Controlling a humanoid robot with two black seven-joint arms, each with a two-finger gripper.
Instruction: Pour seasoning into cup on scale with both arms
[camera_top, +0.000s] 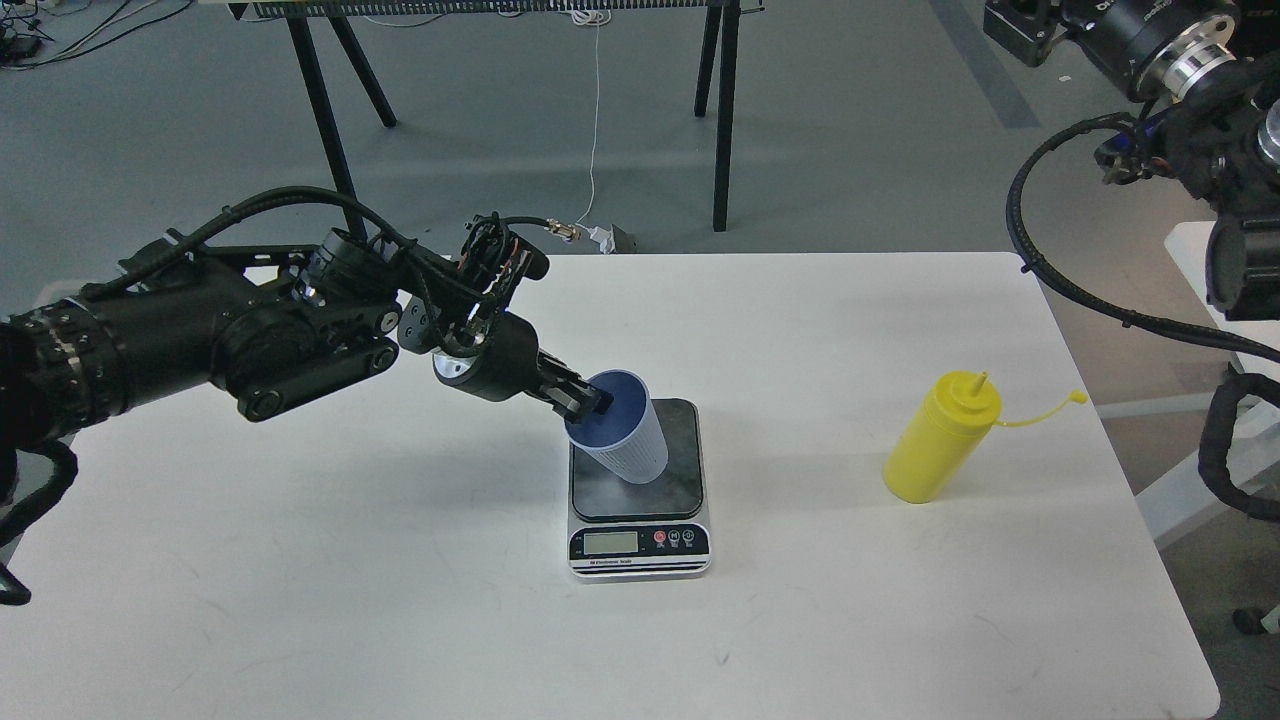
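Observation:
The light-blue ribbed cup (628, 445) is tilted over the dark plate of the scale (640, 545), its mouth facing up and left. I cannot tell whether its base touches the plate. My left gripper (588, 402) is shut on the cup's rim, with one finger inside the mouth. The yellow seasoning bottle (938, 442) stands upright on the table to the right, with its cap hanging off on its tether. My right arm is high at the upper right, far from the bottle. The right gripper (1012, 22) is dark and cut off by the top edge.
The white table (300, 560) ends close to the right of the bottle. Black cables (1060, 280) from my right arm loop over the table's far right corner. Black stand legs (722, 120) rise behind the table.

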